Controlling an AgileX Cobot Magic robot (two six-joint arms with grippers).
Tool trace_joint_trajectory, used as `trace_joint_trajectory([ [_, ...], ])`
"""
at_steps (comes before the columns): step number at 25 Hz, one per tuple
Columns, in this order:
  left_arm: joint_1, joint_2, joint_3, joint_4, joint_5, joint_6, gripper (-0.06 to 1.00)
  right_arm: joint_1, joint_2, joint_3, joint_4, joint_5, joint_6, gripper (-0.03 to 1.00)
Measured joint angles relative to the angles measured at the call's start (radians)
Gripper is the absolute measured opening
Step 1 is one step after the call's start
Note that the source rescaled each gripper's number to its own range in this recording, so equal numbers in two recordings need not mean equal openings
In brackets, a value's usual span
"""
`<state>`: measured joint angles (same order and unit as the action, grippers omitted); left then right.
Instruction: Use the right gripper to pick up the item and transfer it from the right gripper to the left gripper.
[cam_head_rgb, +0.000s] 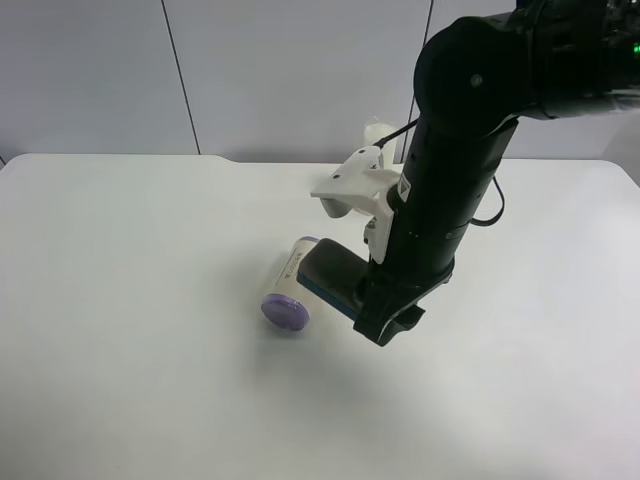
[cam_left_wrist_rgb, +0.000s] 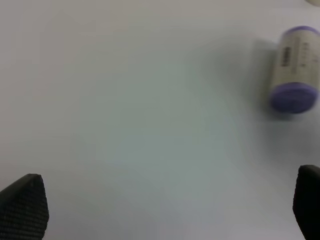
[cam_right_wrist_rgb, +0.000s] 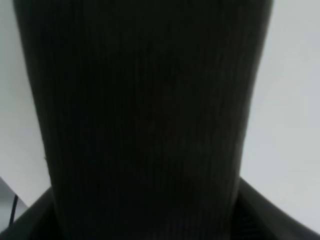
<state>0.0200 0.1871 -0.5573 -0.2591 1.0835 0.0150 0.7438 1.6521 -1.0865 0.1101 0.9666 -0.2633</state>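
The item, a flat block with a dark grey top and blue base, sits in the right gripper, the claw on the thick black arm with the white wrist bracket. The claw is shut on one end of it, low over the table beside the roll. In the right wrist view the item's dark felt fills nearly the whole picture. The left gripper shows only in the left wrist view. Its two fingertips stand wide apart, open and empty, over bare table. The left arm is out of the exterior high view.
A cream-labelled roll with purple ends lies on the white table right next to the item; it also shows in the left wrist view. A white pillar candle stands at the back, partly behind the arm.
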Motion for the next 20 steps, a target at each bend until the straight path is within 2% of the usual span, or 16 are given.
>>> trace_joint_trajectory([
  [7,-0.002,0.225,-0.064,-0.158,0.034,0.022,1.0,0.005,0.0,0.0,0.017,-0.021,-0.012,0.0],
  [14,-0.07,0.387,-0.079,-0.294,0.033,0.023,1.0,0.005,-0.025,0.0,0.124,-0.04,-0.103,0.0],
  [20,-0.086,0.508,-0.079,-0.415,0.03,0.051,1.0,0.005,-0.083,0.0,0.143,-0.046,-0.129,0.0],
])
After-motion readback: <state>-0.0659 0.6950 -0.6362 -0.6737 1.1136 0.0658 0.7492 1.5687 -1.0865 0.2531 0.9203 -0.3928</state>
